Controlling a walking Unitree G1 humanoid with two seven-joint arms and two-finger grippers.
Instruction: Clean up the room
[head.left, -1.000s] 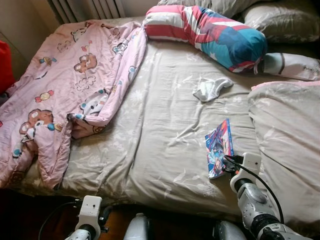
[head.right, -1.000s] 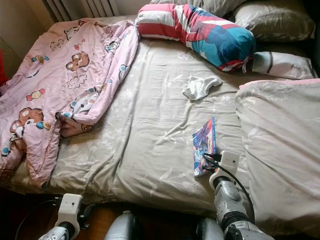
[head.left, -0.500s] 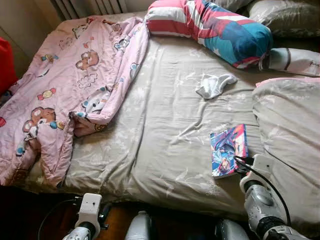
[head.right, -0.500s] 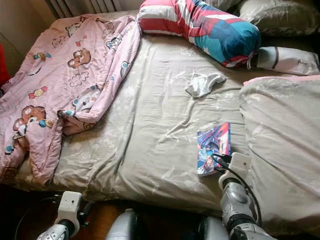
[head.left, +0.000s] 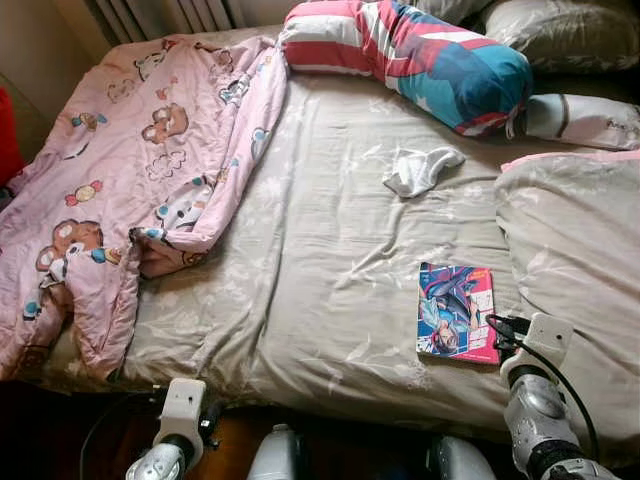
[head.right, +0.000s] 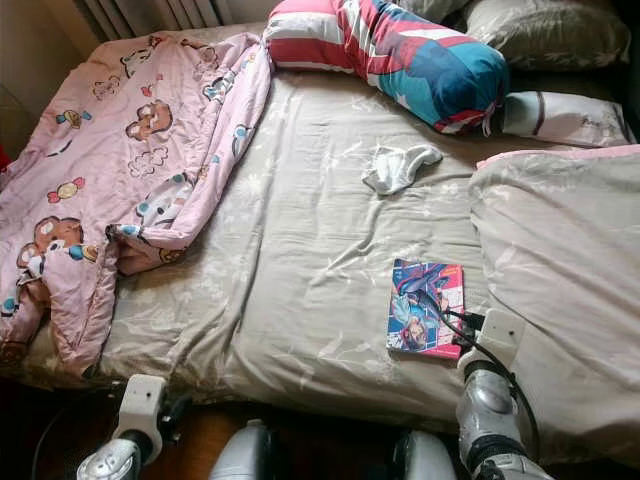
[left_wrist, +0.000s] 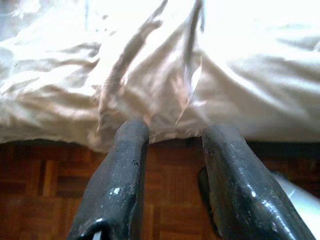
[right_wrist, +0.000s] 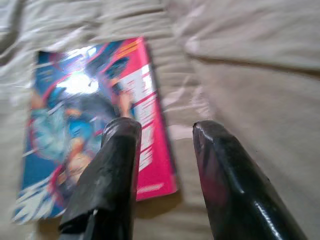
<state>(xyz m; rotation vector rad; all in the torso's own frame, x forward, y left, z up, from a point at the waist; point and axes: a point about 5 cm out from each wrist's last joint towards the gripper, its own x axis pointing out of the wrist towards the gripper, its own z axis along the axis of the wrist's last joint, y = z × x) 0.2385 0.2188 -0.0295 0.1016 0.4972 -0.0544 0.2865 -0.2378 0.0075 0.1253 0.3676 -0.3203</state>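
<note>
Right gripper (right_wrist: 162, 130) hovers low over the near right part of the bed, its two black fingers (right_wrist: 112, 165) spread with a gap between them and pinching nothing. Just beyond and partly under them lies a thin glossy comic book with a blue, pink and red cover (head.left: 456, 311), flat and face up on the beige floral bedsheet (head.left: 330, 250). One finger overlaps the book's pink edge in the right wrist view; the other sits past that edge, over bare sheet. Whether a tip touches the cover cannot be told.

From the head cameras the book's long axis runs roughly from the foot of the bed toward the pillows, near parallel to the bed's length, with its pink side toward the right arm. It sits just beside the bulky beige duvet (head.left: 575, 270) heaped at the right edge, and near the mattress's front edge.

Farther up the sheet, well apart from the book, lies a crumpled white sock (head.left: 420, 170). A long bolster striped in red, white and teal (head.left: 410, 55) lies across the head of the bed. A pink cartoon-print blanket (head.left: 130, 190) drapes over the left side.

Left gripper (left_wrist: 172, 135) hangs just off the mattress edge over a wooden parquet floor (left_wrist: 45, 170), fingers apart, empty.
</note>
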